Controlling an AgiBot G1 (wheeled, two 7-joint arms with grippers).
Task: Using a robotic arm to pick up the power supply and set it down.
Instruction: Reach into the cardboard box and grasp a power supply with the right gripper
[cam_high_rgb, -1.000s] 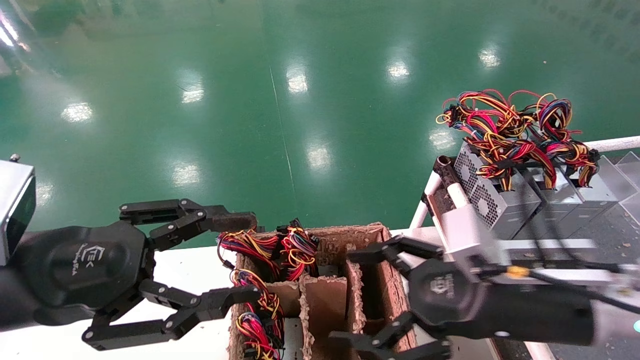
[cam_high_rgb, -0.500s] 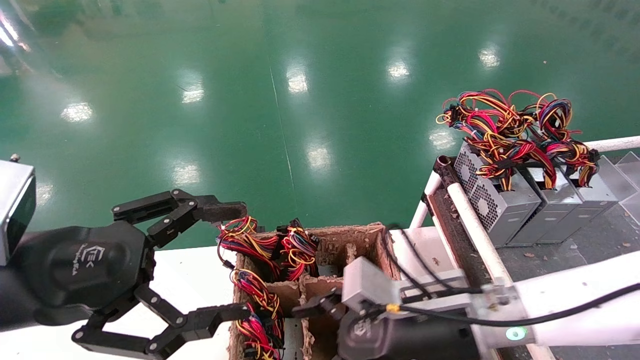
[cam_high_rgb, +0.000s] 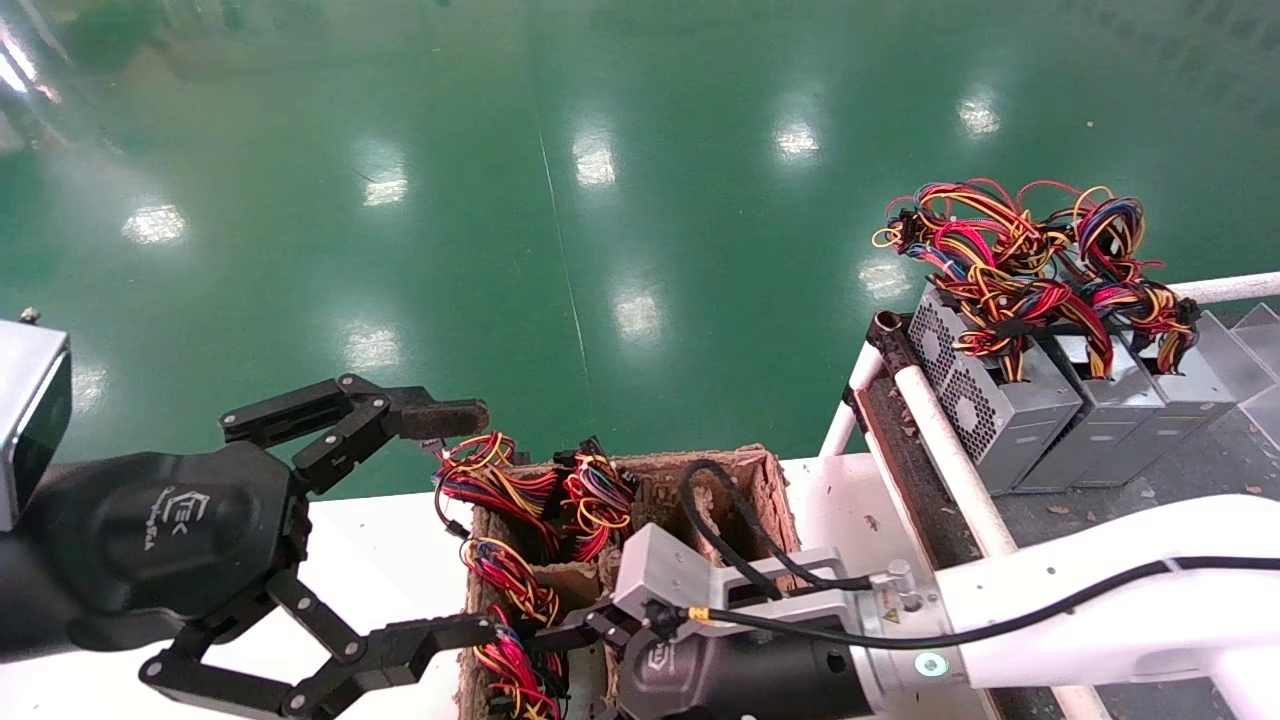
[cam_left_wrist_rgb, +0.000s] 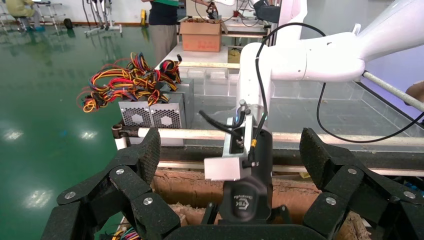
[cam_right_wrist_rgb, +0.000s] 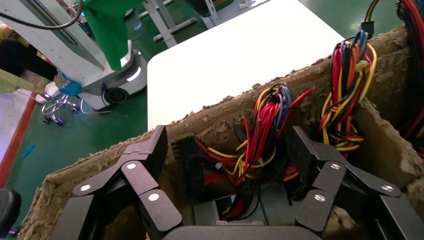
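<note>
A: Start on the left. What is that arm doing?

B: The left gripper (cam_high_rgb: 440, 530) hangs beside the tray (cam_high_rgb: 745, 470), spread wide and holding nothing. One finger sits above the outer wires, the other low against the tray's near corner. It looks parked.

A: And the tray itself?

B: A rough pulp tray with dividers. Its left cells hold wire bundles (cam_high_rgb: 560, 500) in red, yellow and black. In the right wrist view a supply (cam_right_wrist_rgb: 235, 212) shows as a grey patch under the bundle, deep in its cell.

A: So the right gripper is on it?

B: Over it, not on it. The right gripper (cam_right_wrist_rgb: 227, 152) points down into that cell with its fingers apart, one on each side of the bundle, gripping nothing.

A: What could go wrong?

B: I'd guess three things. The fingers may close on loose wires instead of the metal box, so the box would dangle or slip out. A finger may catch the soft divider and tear it, or drag the tray. And the neighbouring bundles lie close, so a lift could snag them and pull a second unit along.

A: Farther right?

B: More supplies (cam_high_rgb: 1010, 405) stand in a row on the cart (cam_high_rgb: 940, 440), wires piled on top, well apart from the tray.
</note>
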